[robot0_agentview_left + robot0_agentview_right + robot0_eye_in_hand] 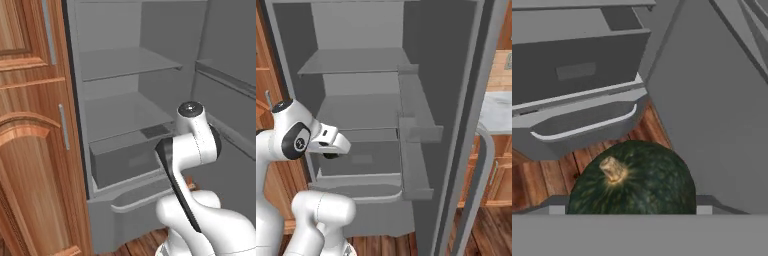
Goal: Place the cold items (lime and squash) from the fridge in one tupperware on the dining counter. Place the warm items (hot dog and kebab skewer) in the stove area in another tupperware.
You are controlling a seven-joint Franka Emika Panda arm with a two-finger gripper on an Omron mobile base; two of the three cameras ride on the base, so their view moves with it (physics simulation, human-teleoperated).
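A dark green squash (632, 182) with a tan stem sits between my gripper's (630, 211) two fingertips, and the gripper is shut on it. It hangs above the wooden floor, in front of the open fridge's bottom drawer (577, 70). In the right base view the hand (330, 141) is held out low before the fridge, with the dark squash (331, 155) just beneath it. In the left base view my own arm hides the hand. The lime, hot dog, kebab skewer and tupperware are out of view.
The fridge stands open with grey shelves (125, 62) and a lower drawer (363, 157). Its door, with bins (418, 132), swings out on the right. A wooden cabinet (30, 150) flanks the left. Wooden floor (542, 175) lies below.
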